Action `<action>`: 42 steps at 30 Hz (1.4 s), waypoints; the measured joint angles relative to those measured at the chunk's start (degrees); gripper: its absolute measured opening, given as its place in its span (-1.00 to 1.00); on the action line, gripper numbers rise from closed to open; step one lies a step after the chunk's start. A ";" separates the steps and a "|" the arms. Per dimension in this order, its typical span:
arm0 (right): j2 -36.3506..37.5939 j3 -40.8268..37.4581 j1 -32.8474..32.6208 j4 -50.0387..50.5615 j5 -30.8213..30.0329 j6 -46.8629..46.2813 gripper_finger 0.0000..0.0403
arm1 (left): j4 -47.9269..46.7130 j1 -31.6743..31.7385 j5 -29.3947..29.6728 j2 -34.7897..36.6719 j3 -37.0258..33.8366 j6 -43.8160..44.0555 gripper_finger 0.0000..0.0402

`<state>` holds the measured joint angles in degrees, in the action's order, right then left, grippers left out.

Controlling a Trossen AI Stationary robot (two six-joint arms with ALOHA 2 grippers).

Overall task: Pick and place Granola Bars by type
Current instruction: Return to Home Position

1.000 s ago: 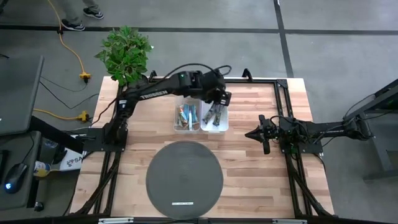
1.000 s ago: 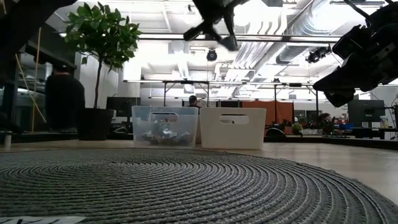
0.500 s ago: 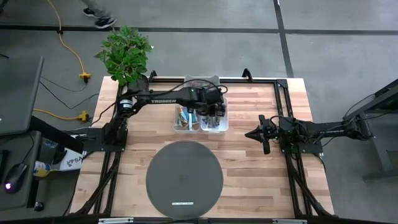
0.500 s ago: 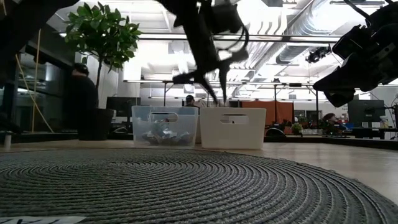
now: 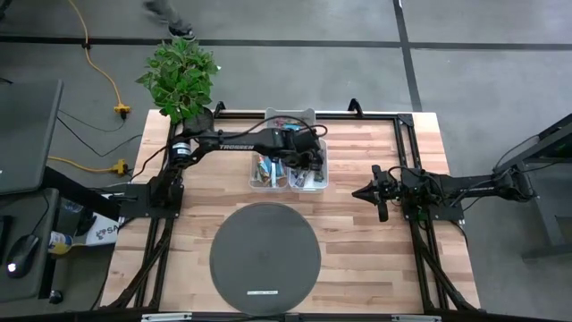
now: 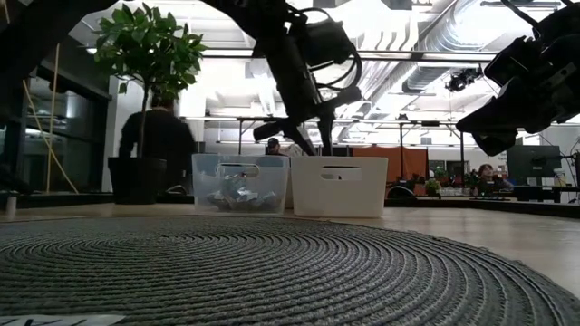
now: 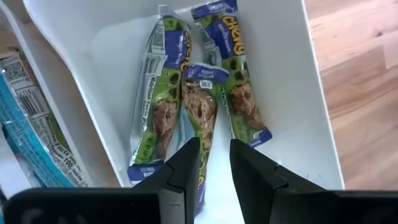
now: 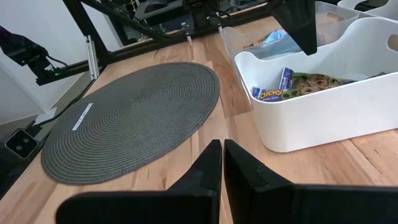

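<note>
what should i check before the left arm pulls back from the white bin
1. Is the left gripper empty: ok, it is open over the white bin with nothing between the jaws.
2. Are the bars down: ok, three blue-and-green ones lie on the bin's floor.
3. Are the fingers free of the middle bar: cannot tell, it runs under them.
4. Any bars on the grey mat: ok, none show.
5. Is the right gripper out of the way: ok, it is shut at the table's right side.
6. Is the person clear: ok, they stand beyond the table.
</note>
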<state>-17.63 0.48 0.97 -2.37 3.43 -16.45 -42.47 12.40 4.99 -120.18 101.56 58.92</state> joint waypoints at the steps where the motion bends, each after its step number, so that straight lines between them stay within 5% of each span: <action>1: 0.00 0.00 0.00 0.00 0.00 0.01 -1.00 | 0.15 0.00 -0.03 0.00 0.00 -0.02 -0.57; 26: 0.00 0.00 0.00 -0.02 -0.01 0.00 -1.00 | 11.95 0.00 -9.51 0.44 0.33 -2.58 -0.57; 42: 0.02 0.00 0.00 -0.01 0.01 0.00 -1.00 | 3.81 -1.35 -9.19 2.40 17.42 -13.05 -0.63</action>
<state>-17.61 0.47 0.97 -2.38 3.43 -16.45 -38.66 11.05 -4.20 -117.78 118.98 45.87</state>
